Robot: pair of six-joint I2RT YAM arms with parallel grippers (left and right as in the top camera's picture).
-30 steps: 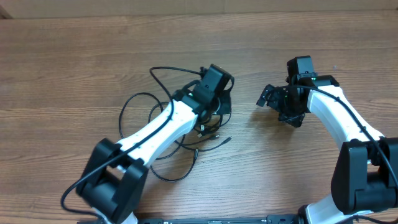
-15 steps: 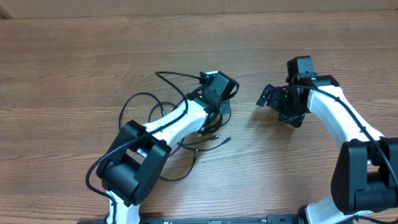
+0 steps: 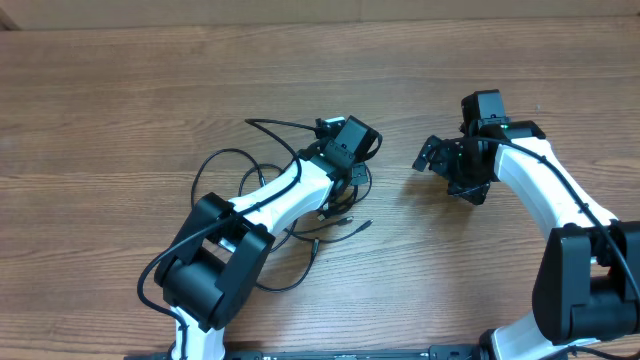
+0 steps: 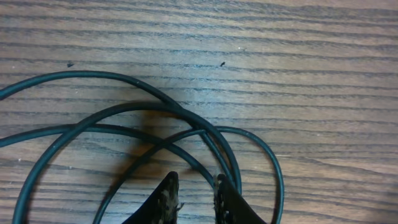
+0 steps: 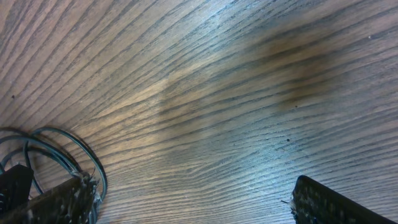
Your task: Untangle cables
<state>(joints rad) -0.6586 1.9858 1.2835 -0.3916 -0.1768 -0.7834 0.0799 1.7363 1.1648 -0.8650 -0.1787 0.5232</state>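
The cables (image 3: 222, 158) are thin black cords lying in overlapping loops on the wooden table, with small plug ends (image 3: 345, 217) toward the front. My left gripper (image 3: 350, 170) points down over the right side of the tangle. In the left wrist view its fingertips (image 4: 193, 182) stand a narrow gap apart with bare wood between them. Crossed cable loops (image 4: 124, 112) lie just ahead, and one strand runs along the right finger (image 4: 225, 198). My right gripper (image 3: 447, 172) is wide open over bare wood, right of the tangle. The right wrist view shows the cables (image 5: 74, 146) at far left.
The wooden table (image 3: 120, 80) reaches the frame edges at left and right. Both arm bases sit at the front edge. A thicker black wire (image 3: 175, 265) runs along the left arm. The right gripper (image 5: 186, 200) has only wood grain between its fingers.
The left arm has swung and its gripper has shifted a little lower over the tangle. The top cable loop has not shifted with it. The right arm has not moved.
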